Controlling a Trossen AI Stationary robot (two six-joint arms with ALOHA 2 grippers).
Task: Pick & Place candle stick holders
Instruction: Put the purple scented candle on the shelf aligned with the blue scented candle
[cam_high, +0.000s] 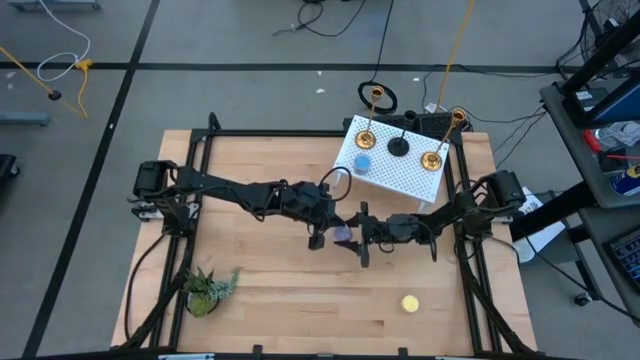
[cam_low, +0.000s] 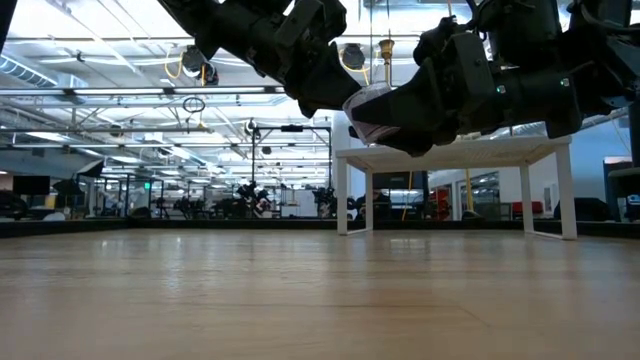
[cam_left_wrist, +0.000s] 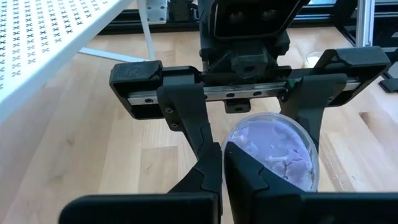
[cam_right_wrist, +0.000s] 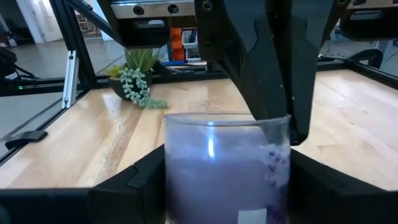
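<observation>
The lilac holder (cam_high: 345, 237), a low round glass with lilac wax, hangs above the table's middle between both grippers. It also shows in the low view (cam_low: 372, 108). My left gripper (cam_high: 333, 232) is shut on its rim. My right gripper (cam_high: 360, 241) stands with one finger on each side of it. Two brass holders (cam_high: 366, 137) (cam_high: 432, 158), a black one (cam_high: 399, 147) and a blue one (cam_high: 362, 160) stand on the white perforated stand (cam_high: 400, 175). A yellow holder (cam_high: 410, 303) rests on the table near the front right. My left gripper pinches the holder's rim (cam_right_wrist: 281, 122), one finger inside the glass and one finger (cam_right_wrist: 300, 118) outside. The fingers come down from above, slanting from the table's left. The holder hangs upright, clear of the table. My right gripper has the holder's side wall (cam_right_wrist: 186, 174) between its two fingers, one finger (cam_left_wrist: 198, 134) on each opposite side, set against the glass. The fingers come level from the table's right. The holder stays upright and off the table.
A small green plant (cam_high: 205, 290) sits at the front left. The white stand on slim legs (cam_low: 450, 155) fills the back right. Bare wood lies below the grippers and along the front. The dark frame rails run along both sides.
</observation>
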